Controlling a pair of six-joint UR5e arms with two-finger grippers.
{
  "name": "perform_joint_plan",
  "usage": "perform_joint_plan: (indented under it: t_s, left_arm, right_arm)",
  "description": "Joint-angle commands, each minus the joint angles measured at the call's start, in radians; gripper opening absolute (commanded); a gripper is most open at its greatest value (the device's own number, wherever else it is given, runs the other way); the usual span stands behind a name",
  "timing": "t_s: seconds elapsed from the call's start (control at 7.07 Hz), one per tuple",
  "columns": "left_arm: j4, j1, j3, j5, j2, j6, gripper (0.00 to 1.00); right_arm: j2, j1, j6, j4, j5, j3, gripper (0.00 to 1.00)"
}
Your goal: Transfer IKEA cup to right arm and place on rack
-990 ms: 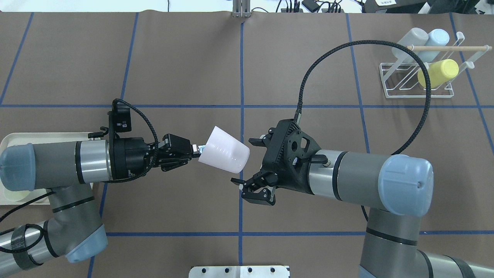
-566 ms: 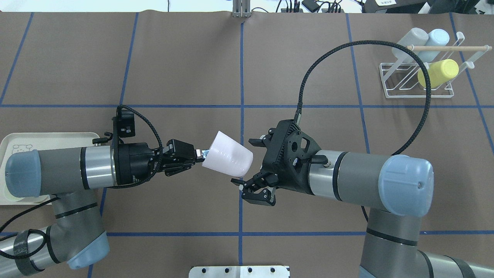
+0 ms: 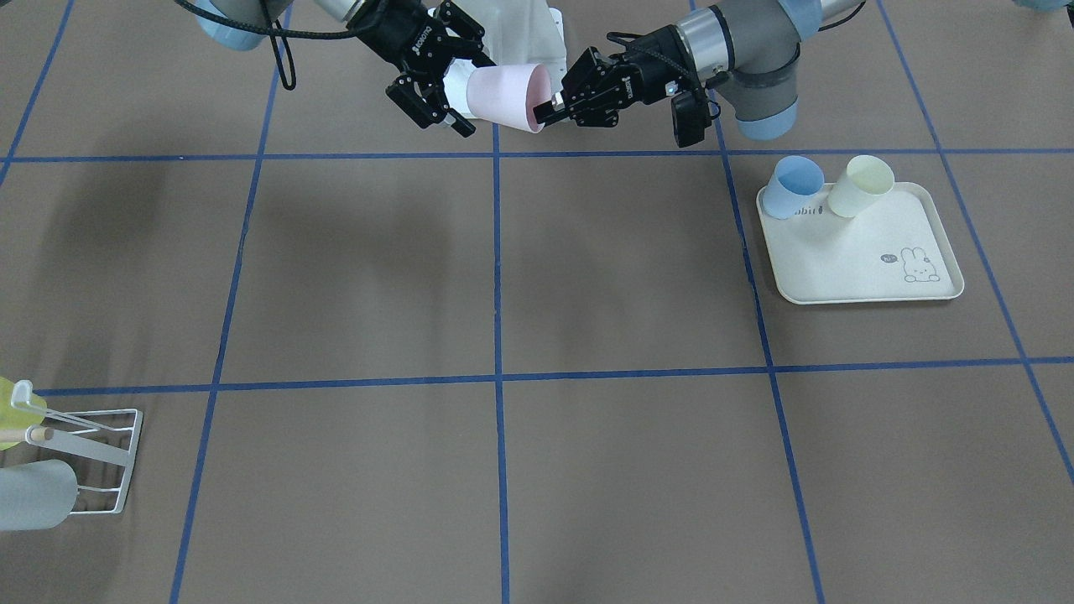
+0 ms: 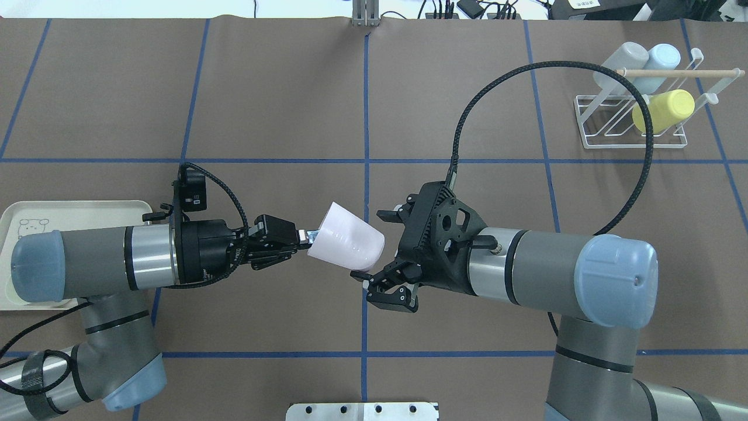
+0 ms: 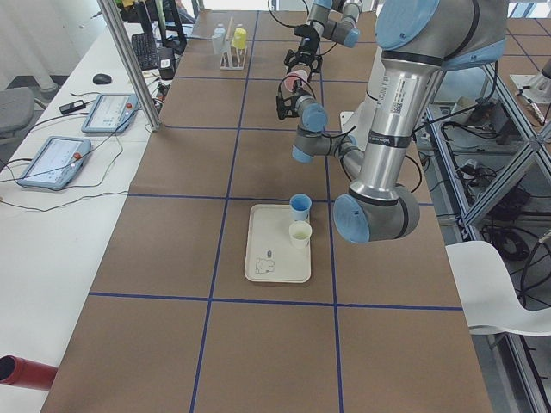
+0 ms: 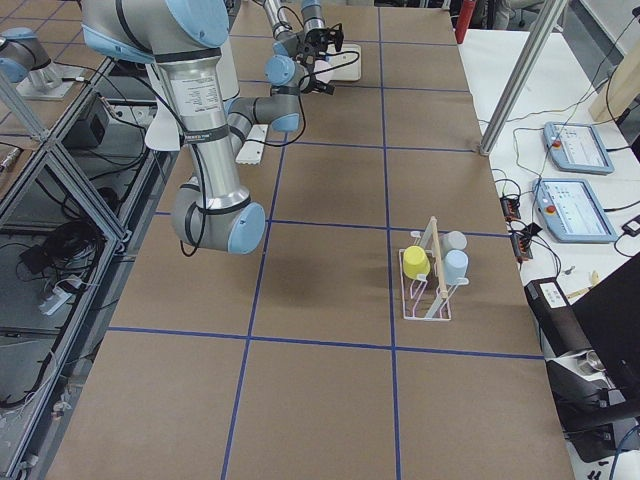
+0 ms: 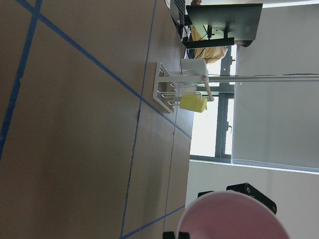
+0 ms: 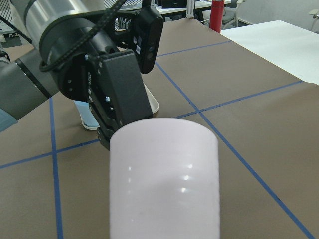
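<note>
Pink IKEA cup [image 4: 350,245] is hanging above the table's middle in the overhead view. The left gripper [image 4: 307,237] is pinching its rim, while the right gripper [image 4: 376,251] is standing spread around its base. I am judging that the right fingers should be closing squarely on the wall before the left is releasing. In the right wrist view, the cup is filling the lower middle of the frame and hiding those fingers, so contact is hard to tell.

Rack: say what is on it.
Three cups lie tilted on the rack: a grey cup, a blue cup beside it, and a yellow cup nearer the robot. A wooden dowel runs along the top. The prongs inside the cups are covered.
</note>
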Motion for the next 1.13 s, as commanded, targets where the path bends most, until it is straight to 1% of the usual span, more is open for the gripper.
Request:
perform_joint_plan:
  t_s: [0.0, 0.28, 0.57, 0.99]
  left_arm:
    - [0.000, 0.001, 0.000, 0.006, 0.000, 0.000, 0.00]
    - [0.000, 0.003, -0.002, 0.006, 0.000, 0.000, 0.00]
    - [0.000, 0.003, 0.000, 0.006, -0.001, 0.000, 0.00]
    - [0.000, 0.003, 0.000, 0.006, 0.000, 0.000, 0.00]
  right_arm:
    - [-0.001, -0.003, 0.000, 0.000, 0.000, 0.004, 0.99]
    - [0.000, -0.006, 0.000, 0.000, -0.003, 0.004, 0.98]
    - [0.000, -0.006, 0.000, -0.002, -0.005, 0.005, 0.87]
    - [0.000, -0.004, 0.000, -0.002, -0.003, 0.007, 0.86]
